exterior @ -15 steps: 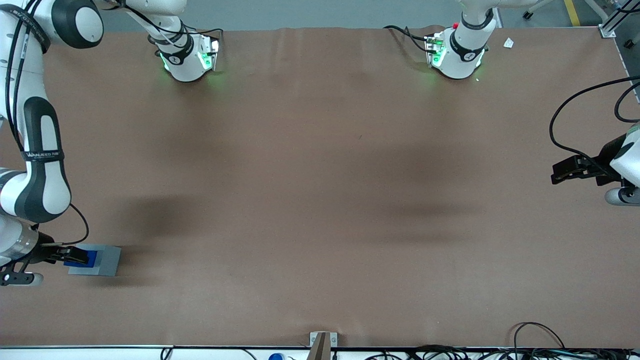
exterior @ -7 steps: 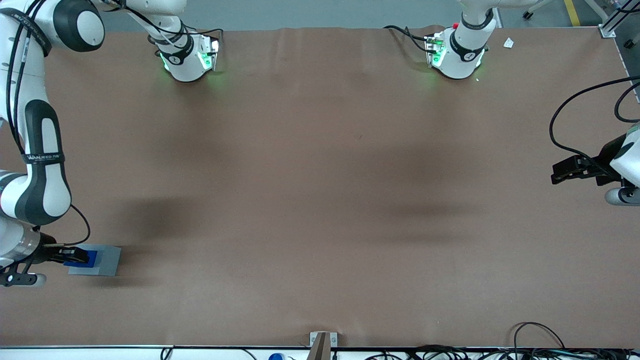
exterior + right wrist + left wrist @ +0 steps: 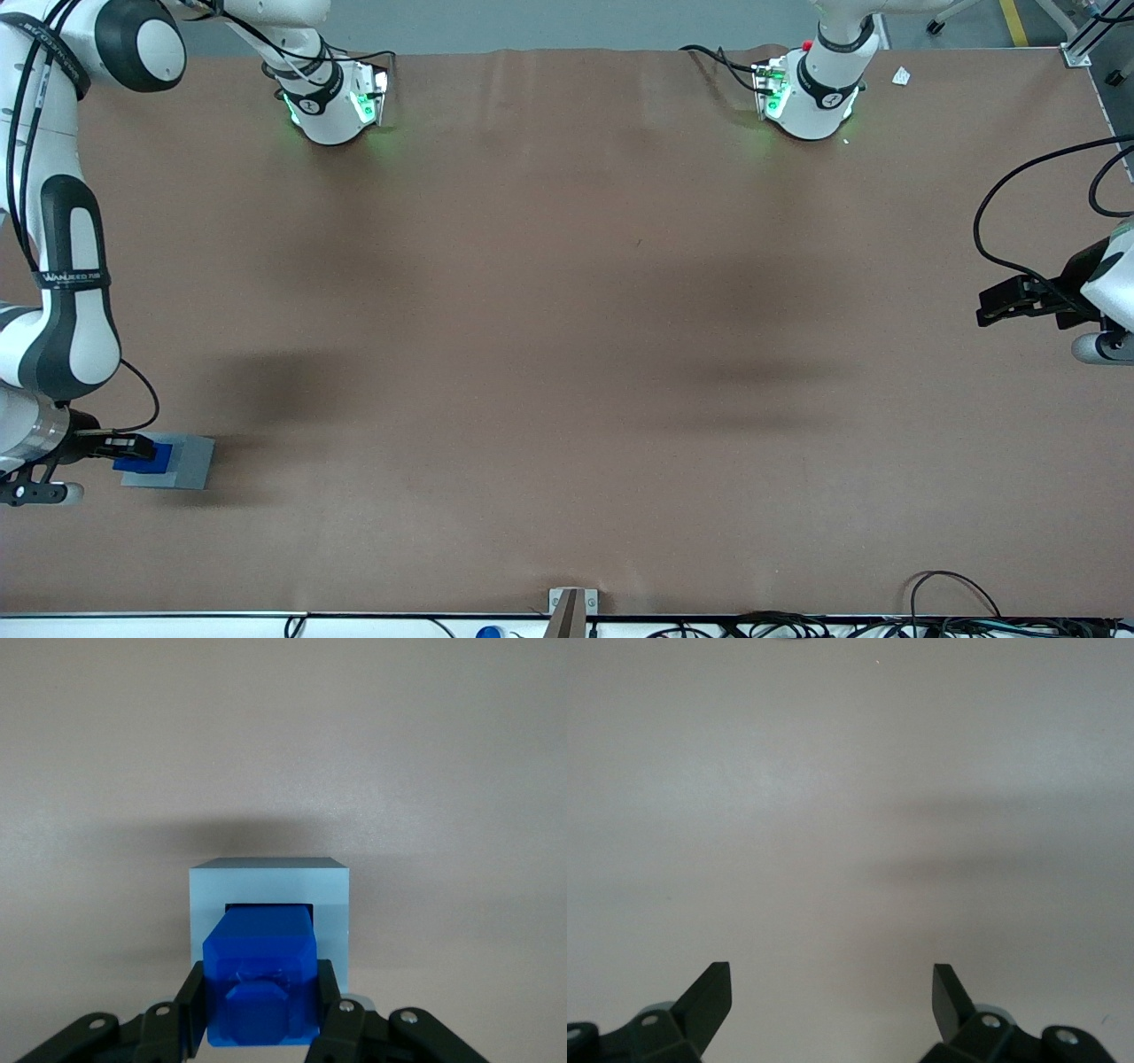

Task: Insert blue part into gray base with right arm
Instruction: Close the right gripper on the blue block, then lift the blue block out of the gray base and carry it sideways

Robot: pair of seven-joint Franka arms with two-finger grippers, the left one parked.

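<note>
The gray base (image 3: 182,462) sits on the brown table at the working arm's end, near the front camera's edge. My right gripper (image 3: 133,447) is shut on the blue part (image 3: 144,457) and holds it right over the base. In the right wrist view the blue part (image 3: 260,979) is clamped between the black fingers (image 3: 189,1005), its raised stud facing the camera, and its lower end is at the square socket of the gray base (image 3: 269,877). How deep it sits in the socket I cannot tell.
The brown table (image 3: 567,354) stretches wide toward the parked arm's end. The two arm bases (image 3: 332,102) stand at the table's edge farthest from the front camera. Cables (image 3: 957,602) lie along the nearest edge.
The right arm's wrist has shifted slightly away from the front camera, and the blue part sits as before at the gray base. The base has not moved.
</note>
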